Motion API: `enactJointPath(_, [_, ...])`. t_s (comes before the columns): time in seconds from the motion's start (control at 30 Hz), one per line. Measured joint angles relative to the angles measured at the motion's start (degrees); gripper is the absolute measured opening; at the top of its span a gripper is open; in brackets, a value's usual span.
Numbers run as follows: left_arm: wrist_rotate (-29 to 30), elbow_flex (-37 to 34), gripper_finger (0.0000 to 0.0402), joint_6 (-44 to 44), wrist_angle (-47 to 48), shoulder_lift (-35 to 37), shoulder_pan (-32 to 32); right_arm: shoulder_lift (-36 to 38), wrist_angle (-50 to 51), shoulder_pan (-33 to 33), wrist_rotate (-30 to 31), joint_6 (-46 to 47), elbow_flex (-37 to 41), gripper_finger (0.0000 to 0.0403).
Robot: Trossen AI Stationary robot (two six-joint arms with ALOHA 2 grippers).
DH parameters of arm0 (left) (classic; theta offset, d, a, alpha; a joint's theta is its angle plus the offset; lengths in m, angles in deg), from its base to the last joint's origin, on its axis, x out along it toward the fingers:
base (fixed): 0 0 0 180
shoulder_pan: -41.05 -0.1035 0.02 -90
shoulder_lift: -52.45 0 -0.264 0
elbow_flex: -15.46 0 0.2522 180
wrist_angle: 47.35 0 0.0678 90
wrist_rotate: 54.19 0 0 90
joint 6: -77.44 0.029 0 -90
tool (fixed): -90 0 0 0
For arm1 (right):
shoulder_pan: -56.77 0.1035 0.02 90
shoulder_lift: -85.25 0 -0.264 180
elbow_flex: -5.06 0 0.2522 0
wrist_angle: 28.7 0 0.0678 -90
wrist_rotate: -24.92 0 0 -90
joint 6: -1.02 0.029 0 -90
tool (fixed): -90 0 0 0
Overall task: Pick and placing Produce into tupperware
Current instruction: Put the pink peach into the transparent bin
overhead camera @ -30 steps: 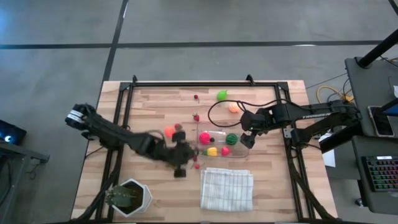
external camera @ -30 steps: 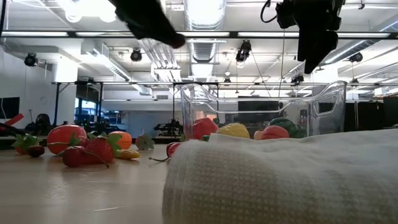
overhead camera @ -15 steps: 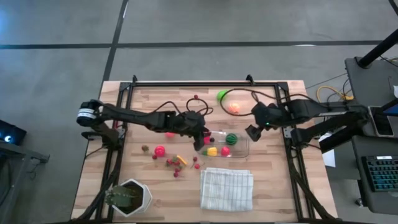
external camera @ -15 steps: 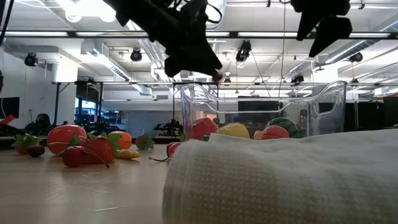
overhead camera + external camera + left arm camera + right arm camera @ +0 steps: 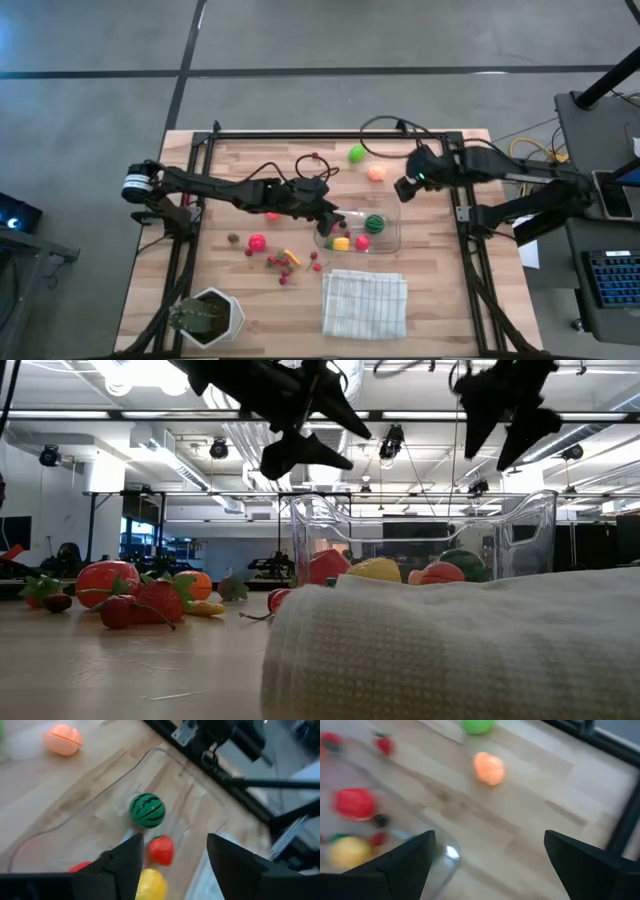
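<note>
- High view, wooden table (image 5: 250, 170): slatted top inside a black frame, carrying every item listed below
- Left arm (image 5: 215, 188): reaches from the table's left edge across to the centre
- Right arm (image 5: 500, 165): comes in from the right edge along the far side
- Folded white cloth (image 5: 365, 302): near edge of the table, just in front of the container
- Tupperware (image 5: 392, 236): clear, shallow, at table centre; holds a striped dark green ball (image 5: 374, 223), a yellow piece (image 5: 341, 243), a red piece (image 5: 362, 242) and more that cannot be made out
- Potted plant (image 5: 205, 317): white hexagonal pot, near left corner
- Left gripper (image 5: 331, 215): poised above the container's left end, fingers spread apart and empty (left wrist view shows the green ball (image 5: 147, 810) between them, lower down)
- Right gripper (image 5: 403, 190): raised beyond the container's far right corner, fingers apart, nothing held
- Loose produce: green piece (image 5: 356, 153) and orange piece (image 5: 377, 173) on the far side; pink ball (image 5: 257, 241) left of the container
- Small red berries (image 5: 281, 265): scattered cluster near the pink ball
</note>
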State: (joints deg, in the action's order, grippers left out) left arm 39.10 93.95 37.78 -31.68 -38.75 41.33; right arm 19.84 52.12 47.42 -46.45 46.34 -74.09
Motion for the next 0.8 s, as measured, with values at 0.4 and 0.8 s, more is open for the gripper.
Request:
enactJointPath(0.4, [0.1,-0.7,0.0204,-0.1,1.0,2.4,2.8,-16.2,-8.5,-13.4,0.9,-23.7,0.0,0.0365])
enactJointPath(0.8, [0.1,-2.6,0.0204,0.0,7.9,2.6,2.8,-29.8,-15.6,-17.1,-10.6,-25.0,-5.1,0.0365])
